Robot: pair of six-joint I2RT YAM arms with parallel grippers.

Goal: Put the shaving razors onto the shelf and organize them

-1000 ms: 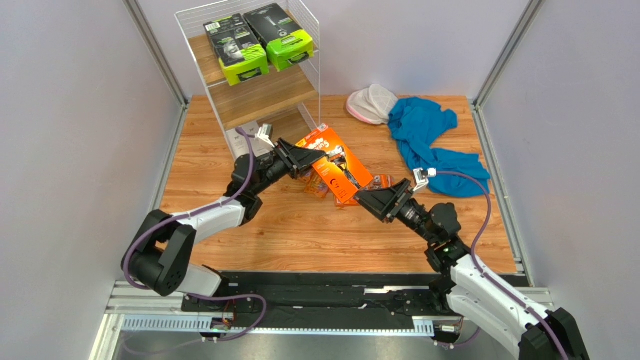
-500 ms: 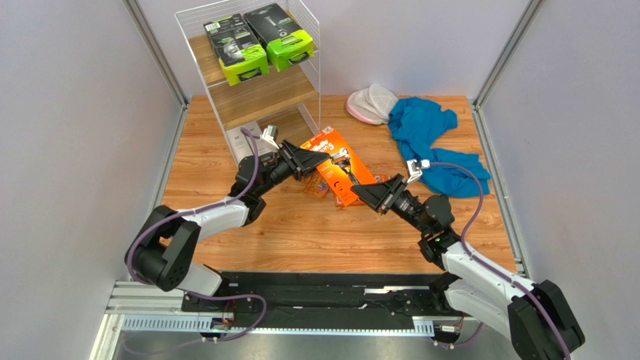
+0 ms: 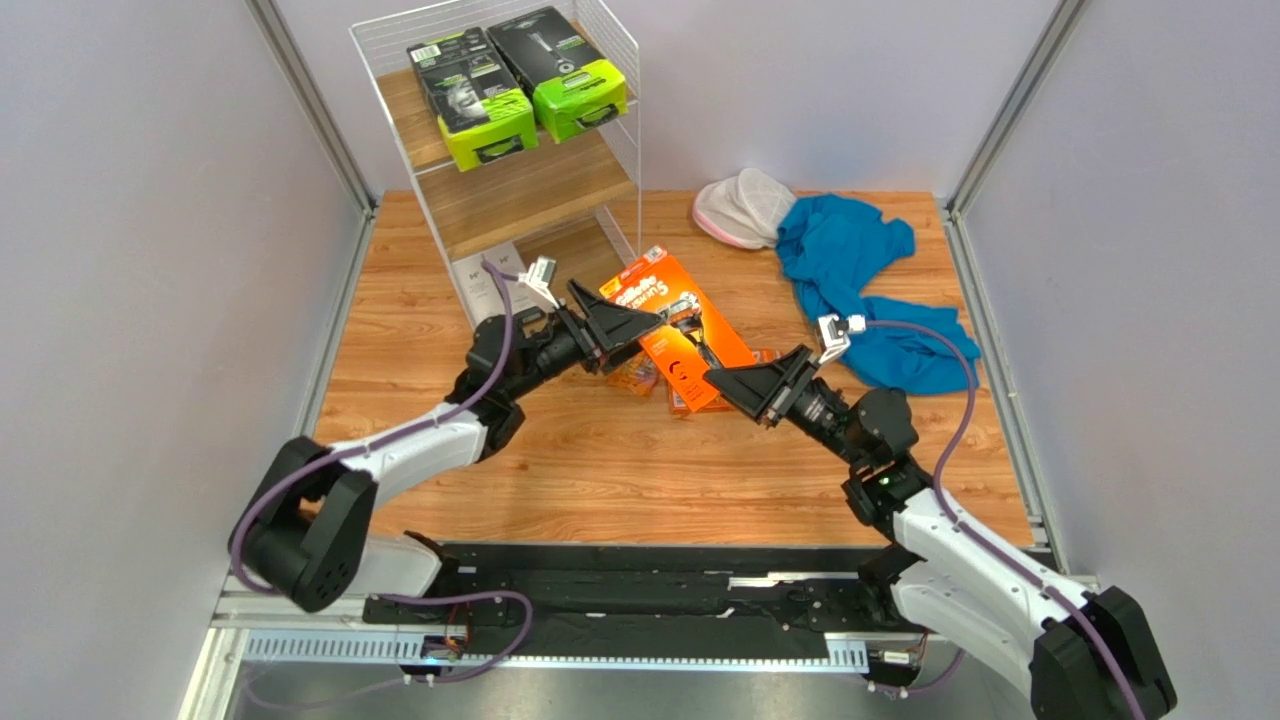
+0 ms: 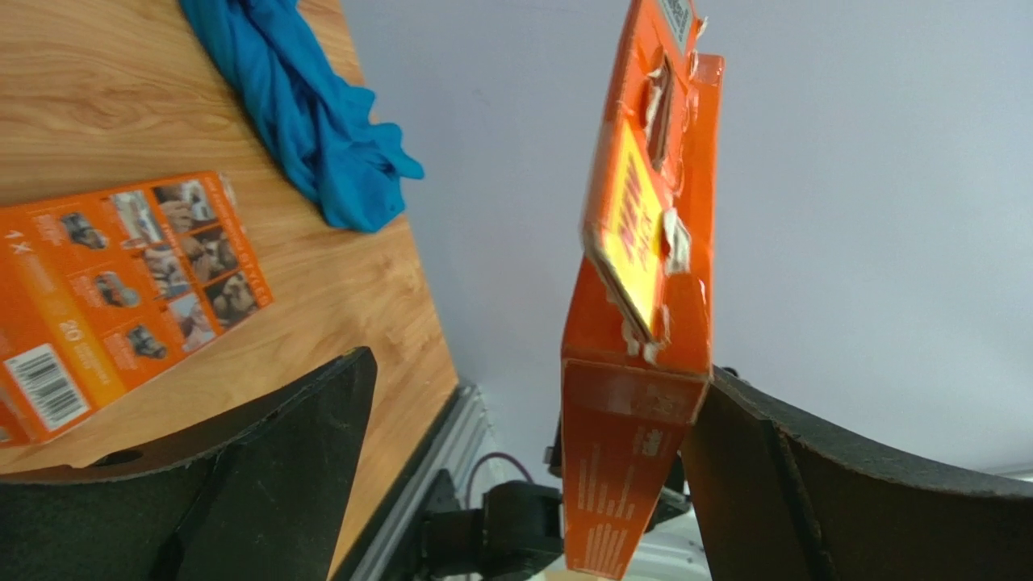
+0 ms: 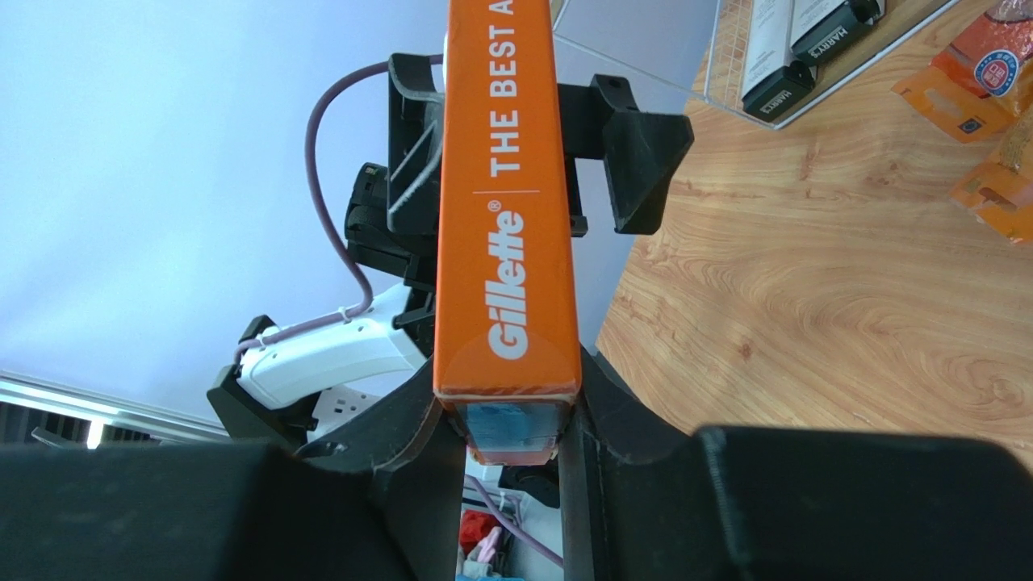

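An orange Gillette razor box (image 3: 672, 318) hangs tilted above the table between both arms. My right gripper (image 3: 724, 386) is shut on its near end, the pads clamping both broad faces (image 5: 507, 406). My left gripper (image 3: 625, 312) stands open around the far end; the box (image 4: 640, 254) leans against one finger (image 4: 776, 484), with a wide gap to the other. A second orange box (image 4: 121, 285) lies flat on the table. Two small orange blister packs (image 5: 988, 73) (image 5: 997, 182) lie nearby. Two black and lime-green packs (image 3: 478, 98) (image 3: 564, 72) sit on the top tier of the shelf (image 3: 519, 195).
Two slim grey-white boxes (image 5: 794, 42) stand at the shelf's bottom tier. A blue cloth (image 3: 857, 278) and a white mesh item (image 3: 744, 207) lie at the back right of the wooden table.
My right gripper moved up to the box's near end and shut on it. My left gripper, which had been holding the far end, has opened wide.
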